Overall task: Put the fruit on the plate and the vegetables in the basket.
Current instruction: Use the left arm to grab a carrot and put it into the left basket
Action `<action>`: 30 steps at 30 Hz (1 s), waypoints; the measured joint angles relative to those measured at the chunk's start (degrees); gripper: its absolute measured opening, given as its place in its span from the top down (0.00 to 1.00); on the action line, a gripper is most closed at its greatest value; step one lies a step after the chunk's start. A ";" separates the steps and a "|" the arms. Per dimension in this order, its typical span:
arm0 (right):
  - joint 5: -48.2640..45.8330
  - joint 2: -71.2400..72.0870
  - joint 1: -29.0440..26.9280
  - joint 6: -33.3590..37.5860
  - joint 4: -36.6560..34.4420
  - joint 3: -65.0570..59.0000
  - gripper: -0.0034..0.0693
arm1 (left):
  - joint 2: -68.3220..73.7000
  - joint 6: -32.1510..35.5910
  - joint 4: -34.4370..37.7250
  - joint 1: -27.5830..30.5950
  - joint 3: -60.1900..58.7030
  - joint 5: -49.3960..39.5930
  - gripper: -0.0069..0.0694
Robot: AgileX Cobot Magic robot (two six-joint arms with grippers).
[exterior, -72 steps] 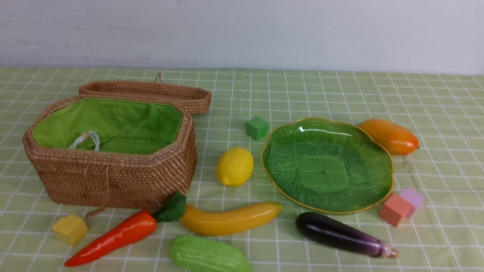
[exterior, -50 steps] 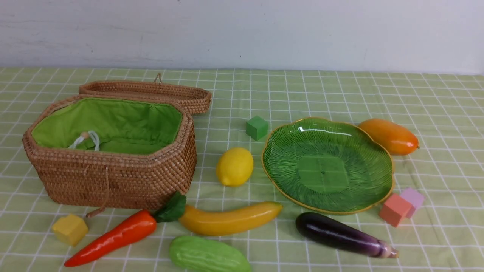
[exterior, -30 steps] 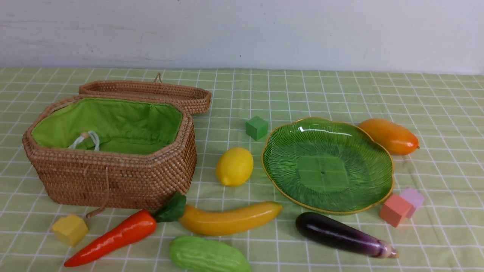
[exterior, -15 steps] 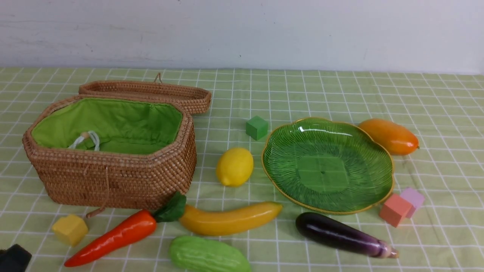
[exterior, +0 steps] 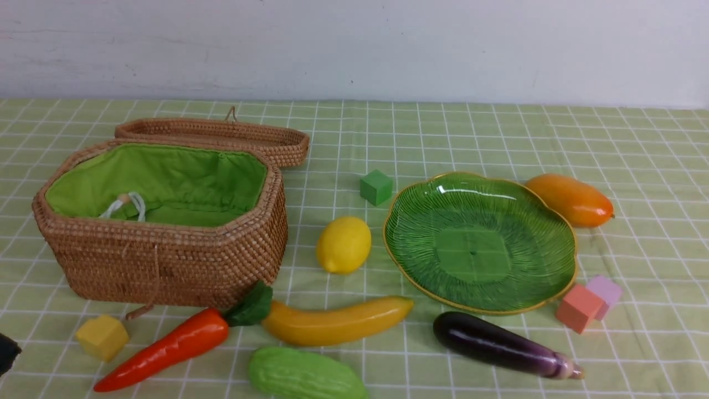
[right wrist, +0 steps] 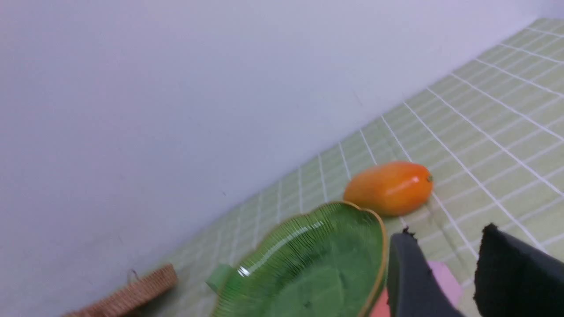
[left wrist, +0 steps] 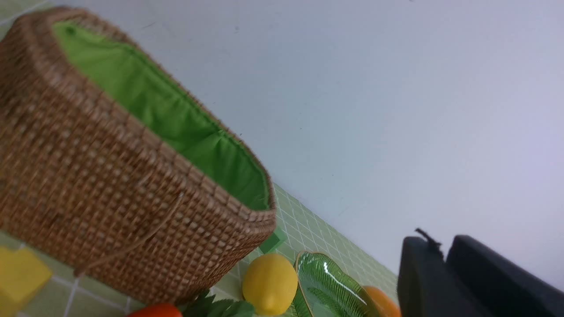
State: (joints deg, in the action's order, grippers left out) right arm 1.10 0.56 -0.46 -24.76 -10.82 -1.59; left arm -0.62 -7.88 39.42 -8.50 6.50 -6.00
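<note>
Six toys lie unsorted, and we judge the carrot [exterior: 166, 348] the nearest: it lies in front of the basket [exterior: 166, 266], just right of the left gripper [exterior: 8, 352]. Its long axis slants from the tip at our near left up to the leaves by the basket's corner. That gripper's fingers sit together, empty, while the right gripper [right wrist: 445, 240], slightly parted and empty, faces the plate [right wrist: 308, 264] and the mango [right wrist: 388, 188].
</note>
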 joint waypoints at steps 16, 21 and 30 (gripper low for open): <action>-45.06 -22.33 18.24 11.73 3.25 39.78 0.98 | 41.24 21.54 -5.27 0.00 33.84 -40.58 0.93; -55.21 -26.74 23.38 16.13 3.25 49.85 0.97 | 55.17 30.49 -8.13 0.00 45.41 -53.30 0.93; -59.18 -26.89 24.02 21.94 2.73 53.64 0.96 | 64.47 37.28 -18.57 -5.76 47.80 -57.15 0.93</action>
State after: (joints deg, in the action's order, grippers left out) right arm -58.08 -26.33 23.56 -2.82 -8.09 52.04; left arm 63.85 29.40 20.85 -14.26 54.30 -63.15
